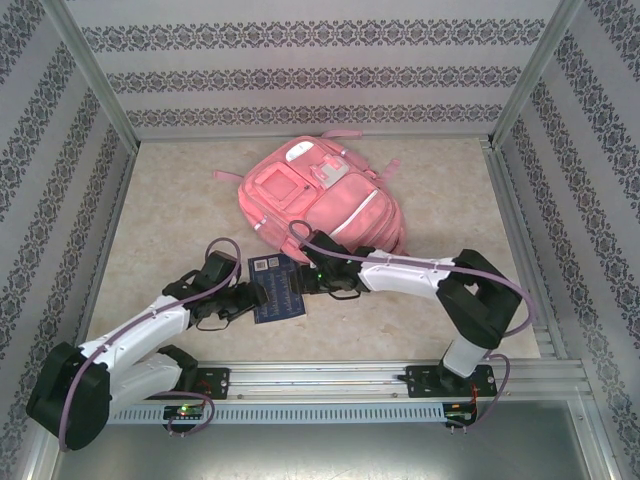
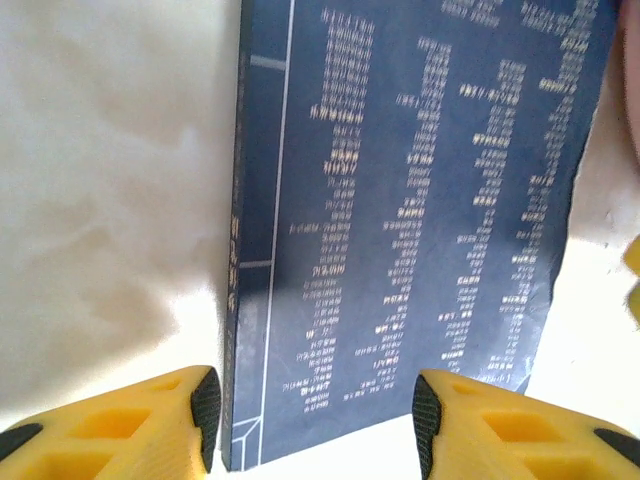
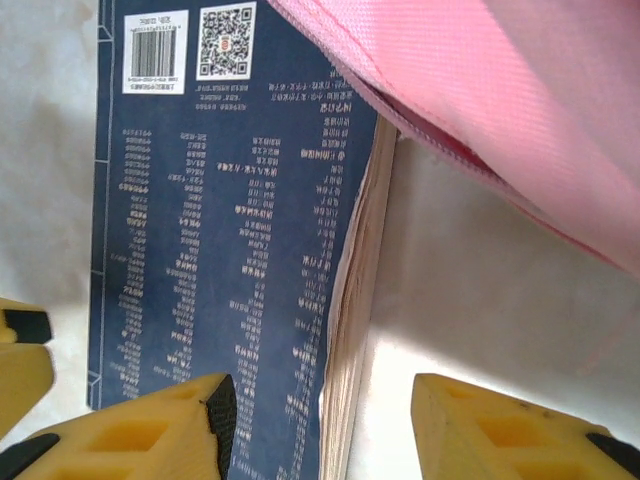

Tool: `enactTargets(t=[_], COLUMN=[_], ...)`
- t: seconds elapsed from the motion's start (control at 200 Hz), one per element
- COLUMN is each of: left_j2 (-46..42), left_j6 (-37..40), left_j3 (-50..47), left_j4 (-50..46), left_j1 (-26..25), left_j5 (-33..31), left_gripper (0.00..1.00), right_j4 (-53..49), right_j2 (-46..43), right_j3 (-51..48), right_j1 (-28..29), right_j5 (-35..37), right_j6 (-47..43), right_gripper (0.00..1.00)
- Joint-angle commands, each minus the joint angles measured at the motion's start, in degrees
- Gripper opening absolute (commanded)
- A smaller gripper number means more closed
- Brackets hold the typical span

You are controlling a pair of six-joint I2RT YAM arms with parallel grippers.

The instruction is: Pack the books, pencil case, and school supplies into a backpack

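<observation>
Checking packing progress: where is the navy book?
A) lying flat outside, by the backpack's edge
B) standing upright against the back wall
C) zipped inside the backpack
A: the navy book lies flat on the table, beside the pink backpack, at its lower edge.

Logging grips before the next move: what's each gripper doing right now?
Left gripper: open, astride the spine edge of the navy book, nothing held.
Right gripper: open, astride its page edge, nothing held.
</observation>
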Motion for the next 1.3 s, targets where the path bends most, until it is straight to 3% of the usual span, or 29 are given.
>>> enactTargets(t=[0.0, 0.19, 0.6, 0.864, 1.159, 1.294], left_j2=[1.6, 5.5, 15.5, 15.7, 15.4, 15.3], left_j6=[2.4, 3.5, 1.5, 2.4, 2.2, 1.9], left_j3=[0.3, -0.1, -3.5, -3.3, -3.6, -3.5], left_j4=[-0.1, 6.5, 21.7, 21.4, 20.7, 20.5], left_j1=[2.0, 3.0, 3.1, 3.1, 3.1, 3.0], left_j5=[-2.9, -3.5, 3.8, 4.8, 4.5, 4.7], left_gripper=[0.54, 0.53, 0.48, 0.48, 0.48, 0.48], right_j4=[-3.5, -4.3, -2.7, 1.9, 7.6, 10.0], right_j2=[2.6, 6.3, 10.6, 9.0, 6.0, 8.0], right_j3=[3.3, 5.9, 7.7, 6.5, 4.6, 3.8], right_j1=[0.5, 0.5, 0.6, 1.0, 0.9, 1.0], right_j5=[2.6, 2.2, -0.7, -8.2, -12.8, -14.0], right_j6=[-2.4, -2.5, -0.8, 2.2, 7.0, 8.4], right_gripper=[0.51, 0.47, 0.37, 0.36, 0.28, 0.20])
